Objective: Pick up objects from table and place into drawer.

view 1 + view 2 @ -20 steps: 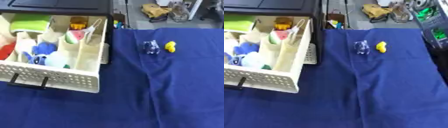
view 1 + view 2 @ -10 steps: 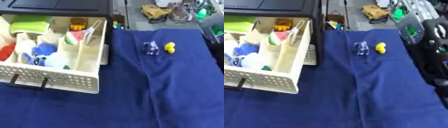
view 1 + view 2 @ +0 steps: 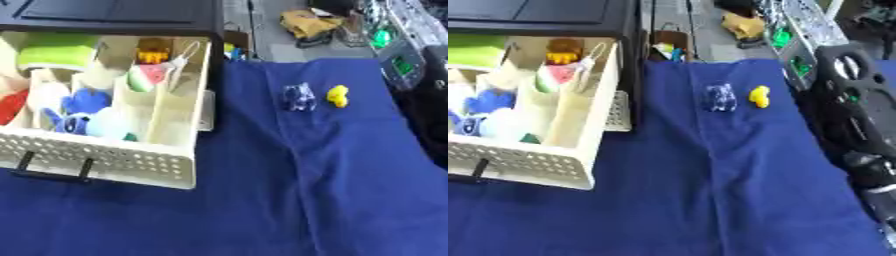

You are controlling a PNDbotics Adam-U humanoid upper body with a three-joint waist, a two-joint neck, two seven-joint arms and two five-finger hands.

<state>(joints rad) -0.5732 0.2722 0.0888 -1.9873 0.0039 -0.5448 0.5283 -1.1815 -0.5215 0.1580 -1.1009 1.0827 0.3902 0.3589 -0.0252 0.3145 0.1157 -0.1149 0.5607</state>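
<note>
A cream perforated drawer (image 3: 131, 159) stands pulled out at the left, with several soft toys and other items in its compartments. On the blue cloth (image 3: 289, 200) lie a small clear-blue object (image 3: 298, 97) and, just to its right, a small yellow object (image 3: 338, 95). My right arm (image 3: 852, 125), black with silver joints, comes in along the right edge. Its hand (image 3: 796, 52), a blurred grey shape with green parts, hangs beyond and a little right of the yellow object without touching it. My left hand shows in neither view.
A black cabinet top (image 3: 114, 15) sits above the drawer. Beyond the cloth's far edge lie a yellowish bundle (image 3: 308, 24) and a small box of items (image 3: 668, 46). Bare blue cloth stretches across the front and middle of the table.
My right arm and hand have moved in from the right edge toward the yellow object. The two small objects and the drawer have stayed put.
</note>
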